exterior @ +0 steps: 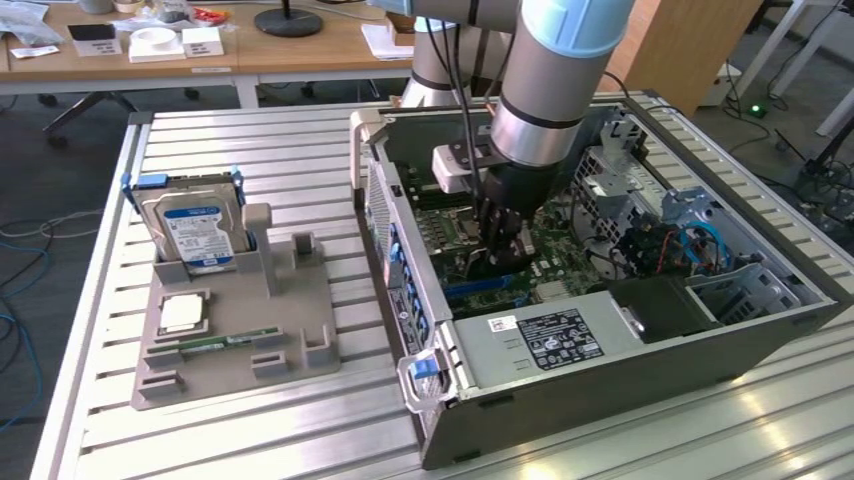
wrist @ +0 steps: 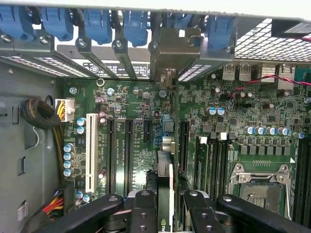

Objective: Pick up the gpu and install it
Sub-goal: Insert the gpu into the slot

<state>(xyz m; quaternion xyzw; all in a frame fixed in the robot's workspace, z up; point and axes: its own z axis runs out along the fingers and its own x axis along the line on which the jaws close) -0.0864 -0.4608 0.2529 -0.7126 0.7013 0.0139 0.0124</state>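
I see the gpu (wrist: pixel 165 174) edge-on in the wrist view, a thin card standing upright over the green motherboard (wrist: pixel 131 116) between the black expansion slots. Its metal bracket (wrist: pixel 171 51) reaches the rear slot openings of the case, under the blue clips. My gripper (wrist: pixel 165 206) is shut on the gpu, with one black finger (wrist: pixel 144 208) on each side of the card. In the exterior view the gripper (exterior: pixel 502 240) is lowered deep into the open computer case (exterior: pixel 400 260), just above the motherboard, and it hides most of the card.
A grey fixture (exterior: pixel 287 330) on the exterior view's left holds a hard drive with a blue-white label (exterior: pixel 194 228), a processor (exterior: pixel 183 313) and a memory stick (exterior: pixel 214 343). Inside the case are the power supply (exterior: pixel 567 335), drive cages (exterior: pixel 741 285) and cables (wrist: pixel 41 114). The empty processor socket (wrist: pixel 260 187) lies beside the memory slots.
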